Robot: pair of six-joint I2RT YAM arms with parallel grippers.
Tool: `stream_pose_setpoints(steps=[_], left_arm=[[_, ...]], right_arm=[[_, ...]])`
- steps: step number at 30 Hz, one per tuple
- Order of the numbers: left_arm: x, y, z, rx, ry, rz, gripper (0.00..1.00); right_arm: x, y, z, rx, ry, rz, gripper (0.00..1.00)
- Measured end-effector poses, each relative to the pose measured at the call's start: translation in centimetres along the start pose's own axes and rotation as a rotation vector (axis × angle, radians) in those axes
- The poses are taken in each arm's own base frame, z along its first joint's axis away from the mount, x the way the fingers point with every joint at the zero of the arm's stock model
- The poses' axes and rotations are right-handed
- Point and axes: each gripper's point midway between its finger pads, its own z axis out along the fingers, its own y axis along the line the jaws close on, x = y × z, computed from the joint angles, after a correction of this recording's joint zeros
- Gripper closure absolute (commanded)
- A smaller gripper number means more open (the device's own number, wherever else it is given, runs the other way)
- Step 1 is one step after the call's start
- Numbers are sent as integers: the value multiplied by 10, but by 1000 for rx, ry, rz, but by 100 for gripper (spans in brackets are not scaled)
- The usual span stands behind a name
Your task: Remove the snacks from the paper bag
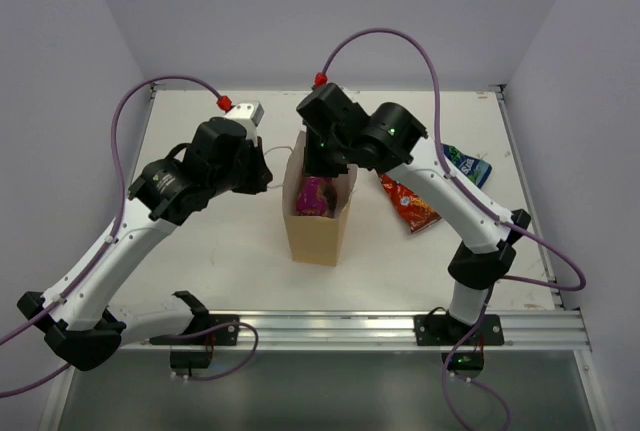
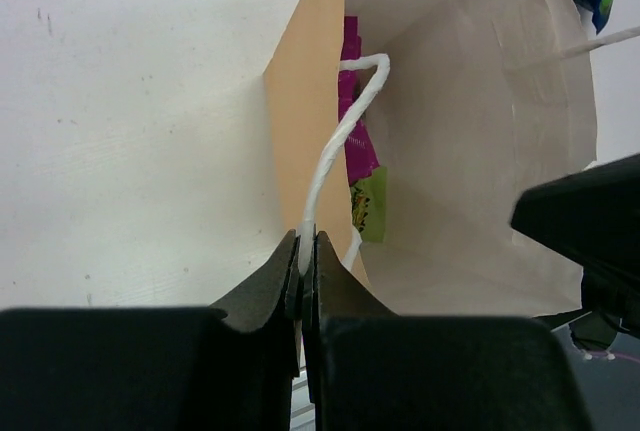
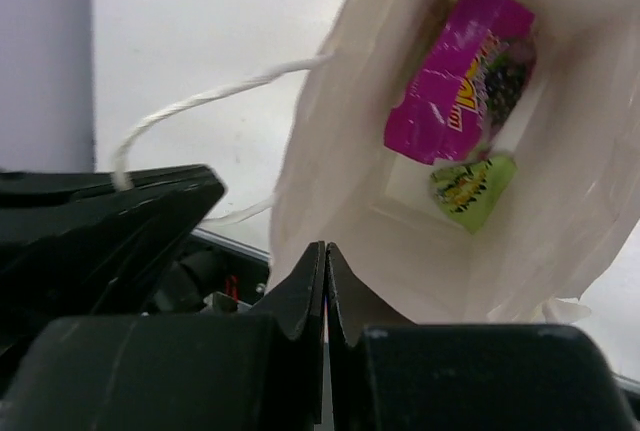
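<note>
**Closed on both sides.** The left gripper (image 2: 305,251) has its jaws fully together on the thin white cord handle (image 2: 345,121) of the paper bag (image 2: 300,101), holding the bag at its left side. The right gripper (image 3: 325,266) hangs over the open mouth with its jaws pressed together at the rim. Whether any paper is caught between them cannot be told. Inside the bag sits a purple packet (image 3: 455,71), with a small green packet (image 3: 472,189) just beside it and deeper down. A red-orange chip bag (image 1: 408,201) and a blue packet (image 1: 468,163) lie on the table (image 1: 230,251) to the right, apart from the bag.

The risk appears to lie in the thin anchor. The cord is the only visible hold on a light bag, so a hard tug from the right could tip the bag or slide the cord free. With its jaws together, the right gripper would likely shove the purple packet down or crumple the wall unless it opens first. The glossy film may also slip from a shallow pinch.

The left arm reaches from its near-left base with the elbow folded and the wrist turned right toward the bag. The right arm rises from the near-right base and sweeps far and left, its wrist bent down over the bag.
</note>
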Motion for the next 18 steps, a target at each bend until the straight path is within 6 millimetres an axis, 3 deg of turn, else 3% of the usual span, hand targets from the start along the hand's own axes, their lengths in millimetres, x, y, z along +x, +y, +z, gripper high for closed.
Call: stream_pose_setpoints(steps=[5,11,14,18], left_arm=[[6,2,4,-5,19,3,100],[10,3,5,-5,26,3,100],[9,2,5,-1,22,3,100],[8,2,4,3,19,2,100]], right_arm=[[26,-25,35,139,71,-10,100],[57,-51,60,211,157,-27,100],[70,-59,68,221,186,-42,100],[69,-60,71,214,180,-65,100]])
